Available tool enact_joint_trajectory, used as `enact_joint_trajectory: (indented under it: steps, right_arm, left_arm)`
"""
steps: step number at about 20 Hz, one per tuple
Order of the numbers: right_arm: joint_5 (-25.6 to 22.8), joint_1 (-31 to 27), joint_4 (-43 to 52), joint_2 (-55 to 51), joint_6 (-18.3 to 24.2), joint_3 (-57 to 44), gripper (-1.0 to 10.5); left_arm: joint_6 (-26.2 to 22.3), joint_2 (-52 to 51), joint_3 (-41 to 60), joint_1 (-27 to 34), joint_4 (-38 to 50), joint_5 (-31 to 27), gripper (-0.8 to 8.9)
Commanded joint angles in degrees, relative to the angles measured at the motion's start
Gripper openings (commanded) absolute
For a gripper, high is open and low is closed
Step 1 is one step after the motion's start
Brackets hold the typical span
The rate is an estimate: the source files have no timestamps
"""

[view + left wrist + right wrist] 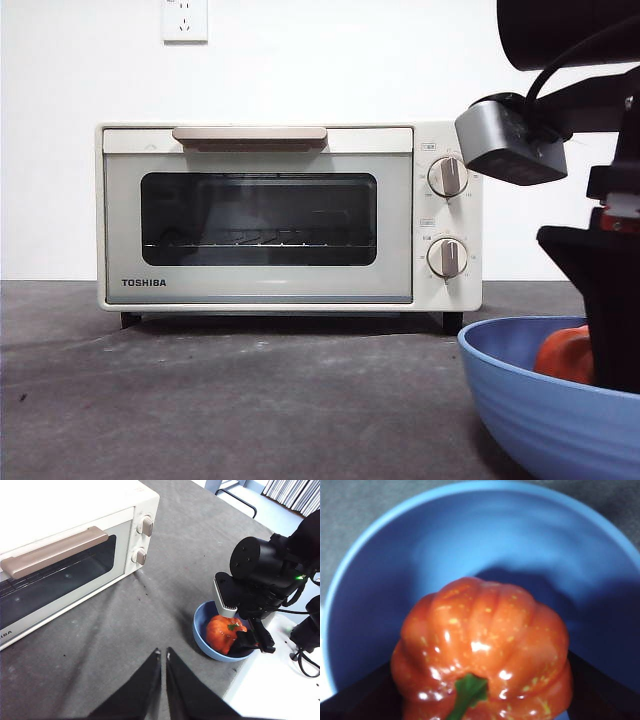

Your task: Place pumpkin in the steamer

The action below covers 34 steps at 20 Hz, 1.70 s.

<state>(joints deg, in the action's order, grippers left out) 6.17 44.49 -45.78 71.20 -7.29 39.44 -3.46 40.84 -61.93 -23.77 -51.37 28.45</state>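
The orange pumpkin (485, 640) with its green stem sits in the blue bowl (470, 535). My right gripper (480, 685) reaches down into the bowl, with a jaw pressed on each side of the pumpkin. In the left wrist view the right gripper (246, 639) stands over the pumpkin (224, 632) in the bowl (200, 635). The cream TOSHIBA steamer (260, 215) stands at the back with its door shut; it also shows in the left wrist view (65, 555). My left gripper (162, 654) is shut and empty above the grey table, in front of the steamer.
In the front view the bowl (540, 410) is at the near right, with the pumpkin (563, 355) showing over its rim and the right arm (600, 290) dark above it. A white table edge (270, 680) lies beside the bowl.
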Motion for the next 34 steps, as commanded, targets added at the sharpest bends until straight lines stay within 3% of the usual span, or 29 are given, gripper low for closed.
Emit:
enact_joint_trajectory:
  steps: [1,4,7,9,13,16,23,25,29,34]
  right_arm:
    - [-0.02,0.31,1.29,0.66,-1.11,0.31,2.1]
    - [-0.07,0.31,2.05,0.66,-1.73,0.31,2.2]
    - [-0.24,0.31,2.01,0.63,-2.05,0.39,4.0]
    - [-0.24,0.33,1.31,0.52,-2.8,1.27,4.3]
    - [-1.62,0.33,-5.49,-1.16,-2.78,8.02,4.4]
    - [-1.79,0.31,-12.33,-2.49,-2.51,13.22,5.5]
    - [-1.73,0.37,-17.99,-3.23,-2.58,15.76,5.5]
    - [-1.68,0.37,-18.51,-5.4,-2.99,16.63,5.5]
    - [-2.78,-0.33,-18.67,-15.65,-6.78,17.11,5.5]
    - [-8.02,-1.9,-12.11,-31.67,-13.7,15.39,5.5]
  left_arm:
    - [-0.13,0.61,-0.59,-0.31,0.46,0.17,0.18]
    - [-0.13,1.16,-0.59,-0.31,0.46,0.17,0.18]
    - [-0.13,1.46,-0.59,-0.31,0.48,0.17,0.18]
    - [-0.13,1.46,-0.59,-0.31,0.5,0.17,0.18]
    - [0.11,1.46,-0.59,-0.31,0.5,0.17,0.18]
    - [0.11,1.46,-0.59,-0.31,0.5,0.17,0.18]
    - [0.5,1.46,-0.59,-0.31,0.44,0.17,0.18]
    - [3.21,1.51,-0.59,-0.31,0.42,0.04,0.17]
    - [5.68,4.72,-2.19,-0.31,-0.68,-2.58,0.17]
    - [5.53,14.82,-7.54,-0.33,0.31,-4.76,0.17]
